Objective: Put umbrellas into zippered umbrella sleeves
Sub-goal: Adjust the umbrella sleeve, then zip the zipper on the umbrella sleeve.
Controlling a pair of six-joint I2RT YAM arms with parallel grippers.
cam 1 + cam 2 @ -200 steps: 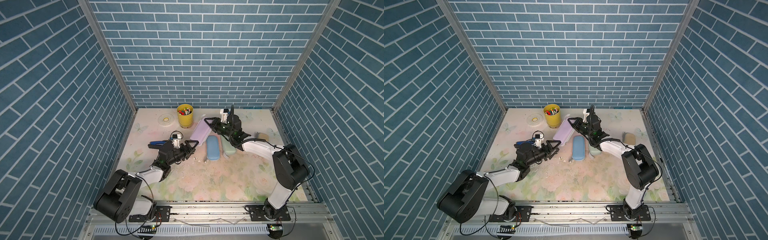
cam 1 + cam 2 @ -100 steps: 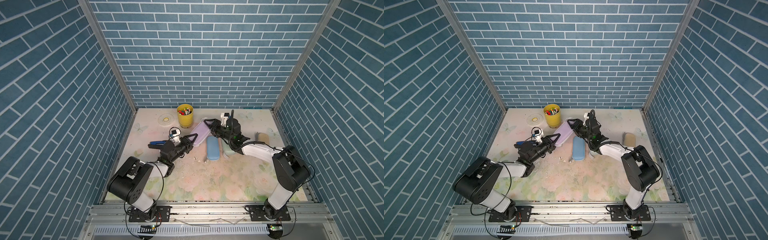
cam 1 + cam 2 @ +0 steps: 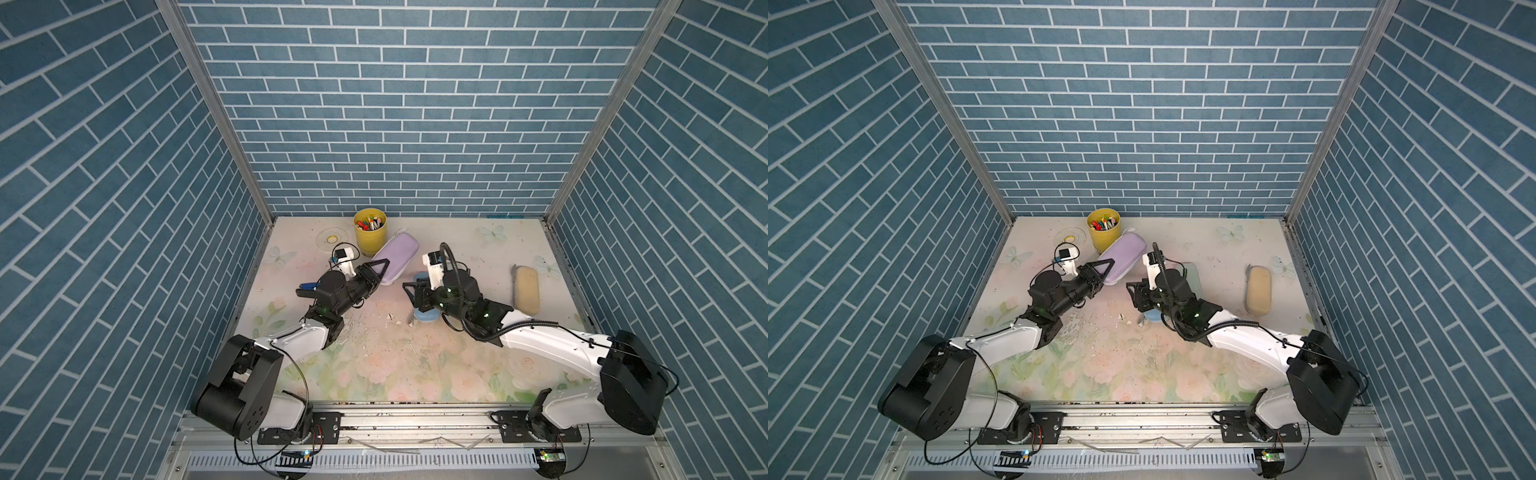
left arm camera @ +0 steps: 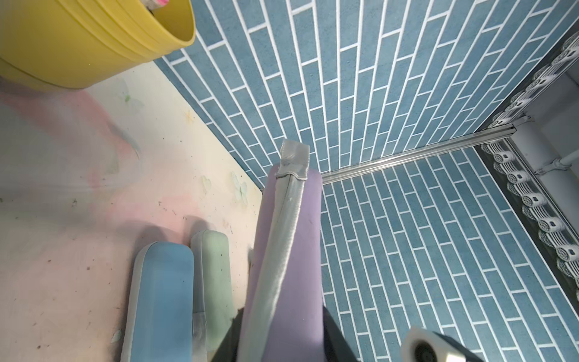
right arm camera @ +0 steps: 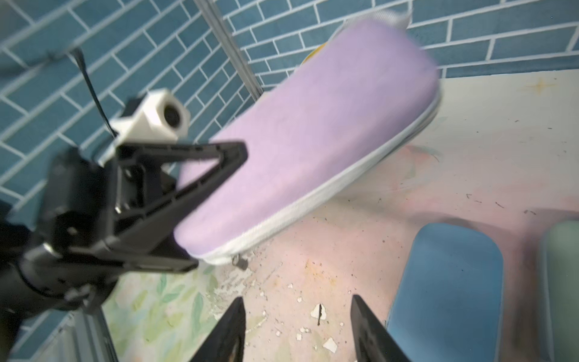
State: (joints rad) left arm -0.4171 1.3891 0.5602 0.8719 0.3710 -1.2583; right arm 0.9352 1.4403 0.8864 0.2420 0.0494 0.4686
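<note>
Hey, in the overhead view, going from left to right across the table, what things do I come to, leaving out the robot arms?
Clear disc → yellow cup → lilac case → blue case, mostly hidden → tan case.

Lilac sleeve [image 5: 313, 131] matt cloth w/ woven zip, yellow cup [image 4: 78, 40] smooth plastic

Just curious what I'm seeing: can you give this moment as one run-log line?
left gripper: shut on lilac oblong zipped fabric sleeve, raised | right gripper: open, empty, near light blue oblong sleeve
</note>
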